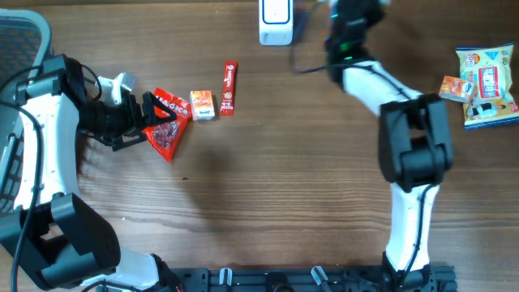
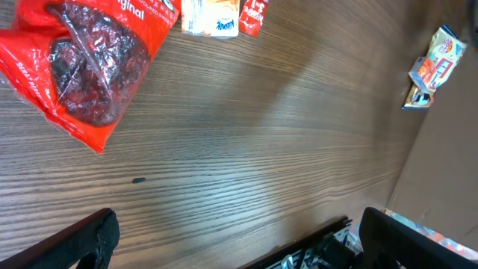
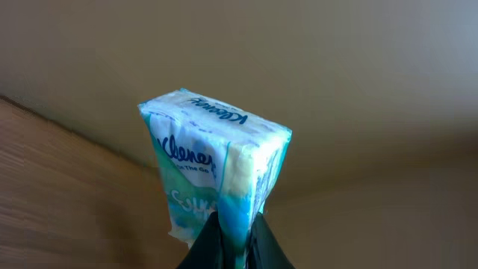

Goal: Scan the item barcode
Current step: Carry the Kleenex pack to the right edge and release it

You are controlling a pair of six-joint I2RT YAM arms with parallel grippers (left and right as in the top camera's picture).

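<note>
My right gripper [image 3: 233,224] is shut on the lower end of a blue-and-white Kleenex tissue pack [image 3: 213,161], which stands up from the fingers in front of a plain wall. Seen from overhead, that gripper [image 1: 350,16] is at the table's far edge, just right of the white barcode scanner [image 1: 276,22]; the pack itself is hard to make out there. My left gripper [image 1: 150,113] is open at the left, beside a red snack bag [image 1: 166,122]. The left wrist view shows the bag [image 2: 82,63] ahead of the wide-apart fingers [image 2: 89,239], with nothing between them.
A small orange-and-white box [image 1: 203,105] and a red stick pack [image 1: 229,88] lie right of the red bag. Two snack packets [image 1: 486,85] sit at the far right edge. A dark cable [image 1: 304,65] runs near the scanner.
</note>
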